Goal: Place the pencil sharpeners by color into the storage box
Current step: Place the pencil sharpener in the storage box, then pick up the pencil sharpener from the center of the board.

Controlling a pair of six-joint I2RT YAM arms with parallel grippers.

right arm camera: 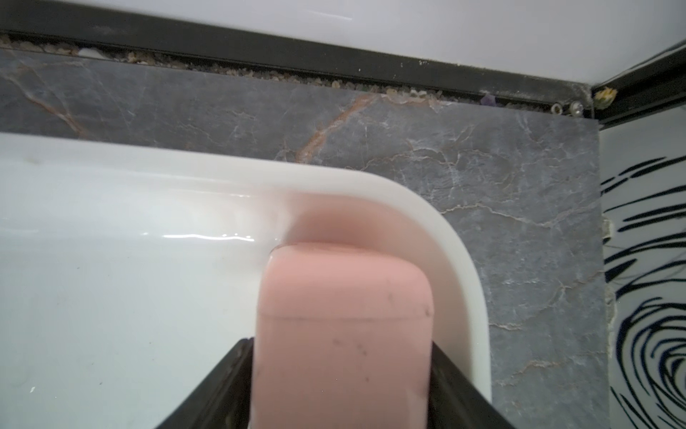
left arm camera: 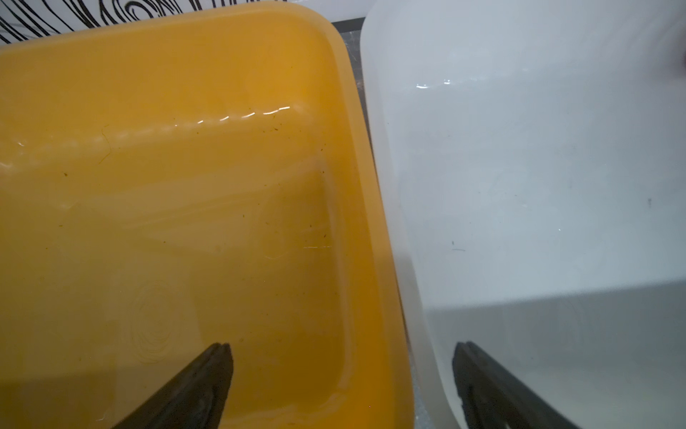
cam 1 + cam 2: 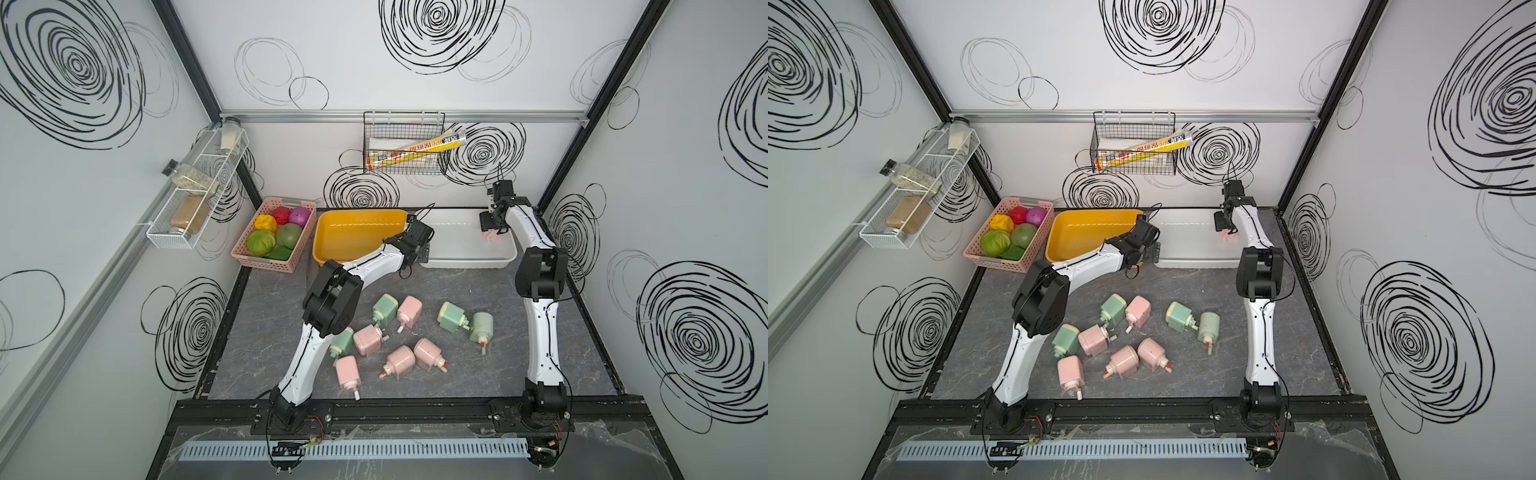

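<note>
1. Pinching a pink sharpener (image 1: 345, 327) across its sides, the right gripper (image 1: 341, 343) holds it inside the white box (image 1: 467, 297) at that box's far right corner. Both black fingers (image 1: 222, 390) press against the body.
2. The held sharpener's long axis runs in line with the fingers, and its rounded pink end leads toward the box's corner wall. The crank end is hidden behind the claw, and whether the sharpener touches the box floor cannot be told.
3. In a top view, the white box stands at the far right corner of the worktop (image 3: 478, 382), just beside the yellow box (image 3: 361, 212) along the far edge.
4. The left gripper (image 2: 341, 353) hangs empty with its fingers spread wide. It sits over the seam between the two boxes, with one finger above each.
5. Nine loose sharpeners (image 3: 401, 361), five pink and four green, lie on their sides in the middle of the worktop, toward the near edge.
6. The nearest pink sharpener (image 3: 348, 372) points its crank at the near edge, as does the rightmost green sharpener (image 3: 482, 326). Beside that one, a crosswise green sharpener (image 3: 452, 316) has its cream end toward the left edge and its crank toward the right.
7. A pink basket (image 3: 270, 264) of toy vegetables sits at the far left corner.
</note>
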